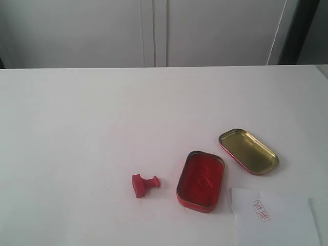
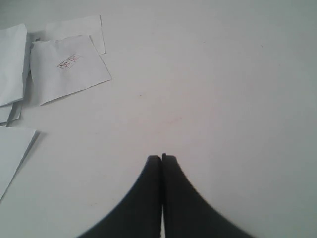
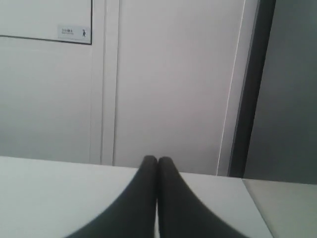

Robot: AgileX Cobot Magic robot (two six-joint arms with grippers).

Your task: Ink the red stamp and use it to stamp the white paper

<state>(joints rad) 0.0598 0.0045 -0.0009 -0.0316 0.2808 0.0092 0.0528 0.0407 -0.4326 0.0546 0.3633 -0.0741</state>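
Left gripper [image 2: 162, 157] and right gripper [image 3: 157, 158] both pinched together, empty.
Nearest, at the right, lies the white paper [image 1: 274, 218]; the red stamp [image 1: 144, 184] lies tipped just left of the open ink tin [image 1: 201, 180]; lid [image 1: 248, 150] behind; bare table [image 1: 77, 128] beyond and leftward.

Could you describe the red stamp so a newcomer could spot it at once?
On the white table, find the open red ink-pad tin. Just left of it in the exterior view lies the red stamp, on its side. Unlike the tin, it is small, with a knobbed handle.
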